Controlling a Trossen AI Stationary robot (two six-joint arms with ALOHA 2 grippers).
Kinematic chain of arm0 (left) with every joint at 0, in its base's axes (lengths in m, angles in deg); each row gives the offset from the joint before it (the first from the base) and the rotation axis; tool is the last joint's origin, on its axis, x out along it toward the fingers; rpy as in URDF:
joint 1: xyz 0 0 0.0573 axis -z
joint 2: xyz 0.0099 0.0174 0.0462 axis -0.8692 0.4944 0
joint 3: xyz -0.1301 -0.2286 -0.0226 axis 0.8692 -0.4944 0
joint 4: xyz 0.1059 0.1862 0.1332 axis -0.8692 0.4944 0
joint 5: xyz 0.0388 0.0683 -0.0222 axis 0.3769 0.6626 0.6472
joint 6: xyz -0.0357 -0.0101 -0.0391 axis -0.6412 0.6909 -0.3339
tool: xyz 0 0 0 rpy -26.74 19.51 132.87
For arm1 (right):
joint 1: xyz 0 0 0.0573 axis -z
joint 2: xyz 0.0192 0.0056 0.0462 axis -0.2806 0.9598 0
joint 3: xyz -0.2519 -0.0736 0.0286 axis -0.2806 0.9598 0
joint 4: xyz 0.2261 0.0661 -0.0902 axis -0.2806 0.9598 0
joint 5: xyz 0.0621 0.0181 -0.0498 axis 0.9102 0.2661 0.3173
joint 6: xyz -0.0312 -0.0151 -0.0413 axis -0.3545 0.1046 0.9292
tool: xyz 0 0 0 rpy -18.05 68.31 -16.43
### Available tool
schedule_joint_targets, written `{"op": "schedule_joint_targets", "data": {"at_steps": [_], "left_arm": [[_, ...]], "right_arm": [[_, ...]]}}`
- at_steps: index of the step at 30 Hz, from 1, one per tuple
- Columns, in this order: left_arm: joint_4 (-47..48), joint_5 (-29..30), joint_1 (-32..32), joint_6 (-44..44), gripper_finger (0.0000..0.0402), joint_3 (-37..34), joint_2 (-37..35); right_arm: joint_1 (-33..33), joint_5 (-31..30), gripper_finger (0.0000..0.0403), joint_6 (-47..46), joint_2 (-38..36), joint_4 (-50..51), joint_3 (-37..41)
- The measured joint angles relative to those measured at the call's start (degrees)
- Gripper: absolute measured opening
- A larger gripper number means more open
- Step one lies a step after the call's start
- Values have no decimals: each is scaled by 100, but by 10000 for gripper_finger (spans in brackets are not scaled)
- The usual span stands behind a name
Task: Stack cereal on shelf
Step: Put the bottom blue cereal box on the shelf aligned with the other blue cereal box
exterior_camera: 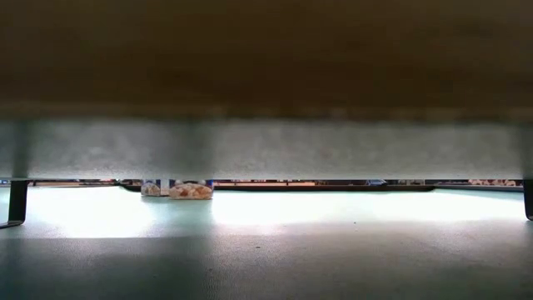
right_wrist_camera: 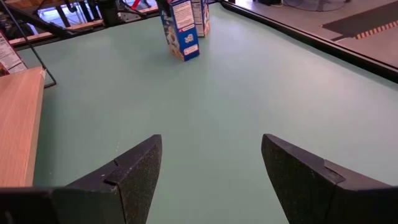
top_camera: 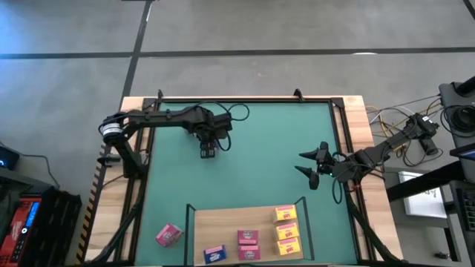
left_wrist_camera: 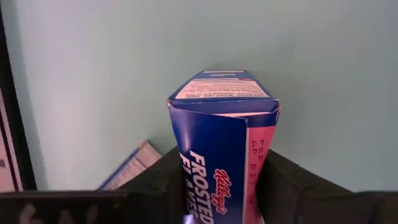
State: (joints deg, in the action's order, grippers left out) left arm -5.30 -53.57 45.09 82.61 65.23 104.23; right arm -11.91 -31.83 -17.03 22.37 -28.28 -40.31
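Observation:
A blue cereal box (left_wrist_camera: 217, 155) stands on the green mat (top_camera: 252, 148) left of centre, and my left gripper (top_camera: 209, 151) is shut on it from above. The right wrist view shows this box (right_wrist_camera: 184, 34) slightly tilted. A second blue box (left_wrist_camera: 132, 165) sits close beside it. My right gripper (right_wrist_camera: 211, 180) hovers open over the mat's right side, with nothing between its fingers. The shelf (top_camera: 223, 222), a light-wood board with dark posts, lies at the near edge. It carries three yellow boxes (top_camera: 287, 231), two pink (top_camera: 248, 245) and one blue (top_camera: 214, 254). My left gripper pinches the blue box between its two fingers, one on each broad face (left_wrist_camera: 177, 177), near the box's upper end. The fingers (left_wrist_camera: 283, 186) point down from above. The box is narrower between them than at its far end. Its lower end (right_wrist_camera: 186, 55) rests on the mat.
One pink box (top_camera: 169, 234) lies on the mat left of the shelf. Dark rails frame the mat, and wooden table margins run along both sides. Cables and equipment crowd the area beyond the right edge (top_camera: 438, 133). Open mat lies between the two grippers.

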Motion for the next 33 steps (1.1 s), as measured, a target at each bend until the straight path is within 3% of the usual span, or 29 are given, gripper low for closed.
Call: {"op": "schedule_joint_targets", "data": {"at_steps": [6, 18, 33], "left_arm": [[508, -285, 25, 219, 127, 17, -2], [479, -537, 374, -761, 132, 183, -8], [593, -228, 1658, -1442, 132, 255, -470]], "right_arm": [[2, 0, 265, 1, -1, 0, 0], [2, 0, 265, 0, 1, 0, 0], [2, 0, 265, 0, 0, -2, 0]]}}
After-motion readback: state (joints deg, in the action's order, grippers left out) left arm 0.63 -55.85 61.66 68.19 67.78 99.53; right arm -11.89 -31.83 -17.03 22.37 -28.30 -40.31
